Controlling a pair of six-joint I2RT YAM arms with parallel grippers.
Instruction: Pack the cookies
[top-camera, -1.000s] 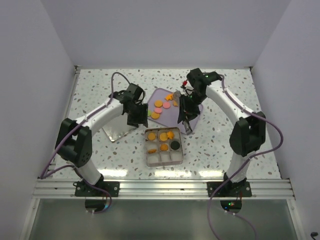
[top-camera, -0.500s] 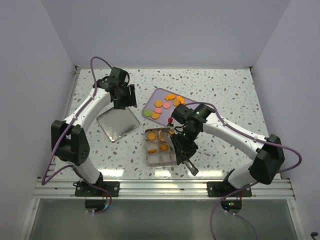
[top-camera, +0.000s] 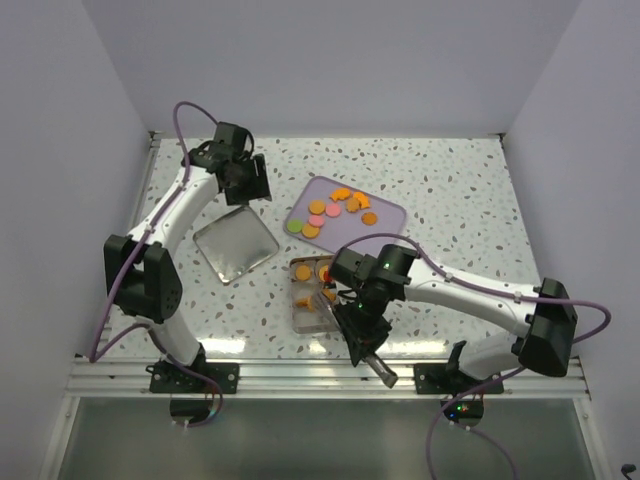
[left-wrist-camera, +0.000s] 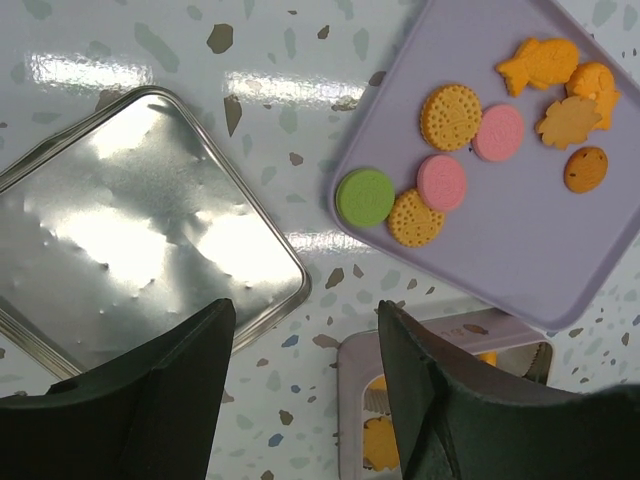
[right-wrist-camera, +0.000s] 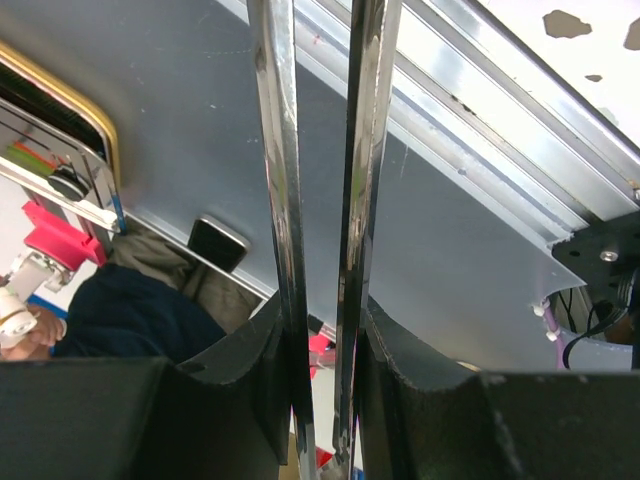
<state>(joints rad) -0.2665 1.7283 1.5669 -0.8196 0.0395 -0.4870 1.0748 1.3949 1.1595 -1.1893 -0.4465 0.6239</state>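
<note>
- Right gripper (right-wrist-camera: 320, 335): clamped on shiny metal tongs (right-wrist-camera: 283, 200). The blades stand nearly together with no cookie between their visible lengths, and their tips point towards the divided metal tin.
- Left gripper (left-wrist-camera: 302, 330): jaws apart, empty, raised far left beside the square metal lid (left-wrist-camera: 130, 240).
- Small flat cookies (left-wrist-camera: 450, 115): most lie on the lilac rectangular tray (left-wrist-camera: 520, 250). Others sit in the square divided metal tin (left-wrist-camera: 352, 400), just near of the tray.

Overhead and downward left-wrist views share the tray (top-camera: 348, 228) (left-wrist-camera: 520, 250); right wrist seemingly faces off-table.
</note>
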